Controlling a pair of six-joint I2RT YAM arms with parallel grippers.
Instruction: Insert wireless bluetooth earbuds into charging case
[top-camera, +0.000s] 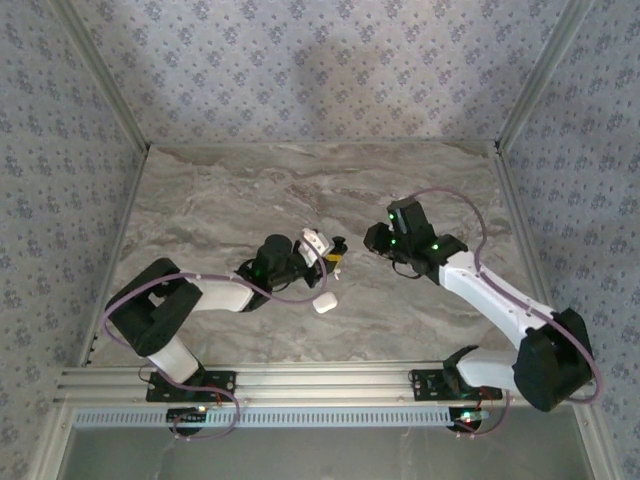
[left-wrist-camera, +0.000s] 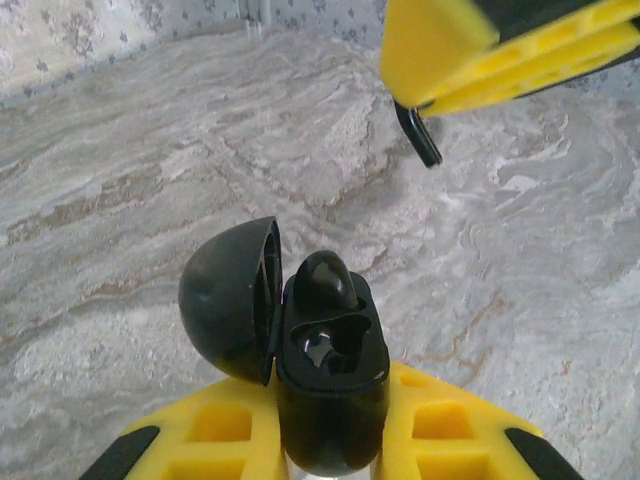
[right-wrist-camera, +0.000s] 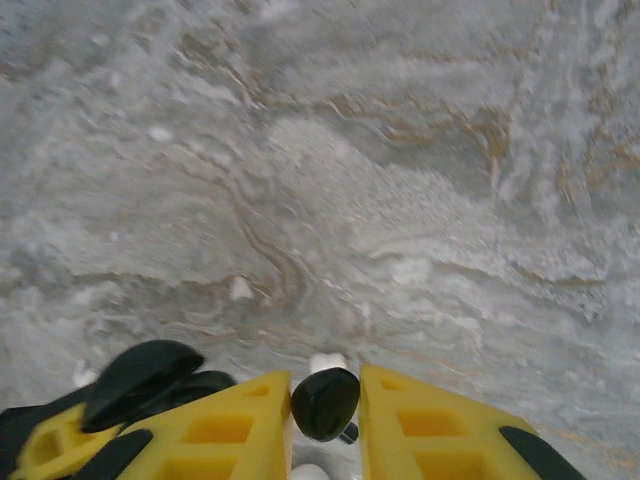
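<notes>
The charging case (left-wrist-camera: 330, 400) is a black, rounded box standing upright with my left gripper (left-wrist-camera: 332, 420) shut on its body. Its lid (left-wrist-camera: 225, 300) hangs open to the left. One black earbud (left-wrist-camera: 325, 282) sits in the far socket, and the near socket (left-wrist-camera: 325, 348) is empty. My right gripper (right-wrist-camera: 325, 405) is shut on the second black earbud (right-wrist-camera: 325, 400). In the left wrist view that earbud's stem (left-wrist-camera: 420, 135) hangs below the yellow fingers (left-wrist-camera: 470, 50), above and beyond the case to the right. In the top view, the left gripper (top-camera: 316, 252) and right gripper (top-camera: 350, 244) nearly meet at mid-table.
A small white rounded piece (top-camera: 323, 302) lies on the marble tabletop (top-camera: 220, 200) just in front of the grippers. The open case lid (right-wrist-camera: 140, 375) shows low left in the right wrist view. Patterned walls and metal rails (top-camera: 120, 110) enclose the table.
</notes>
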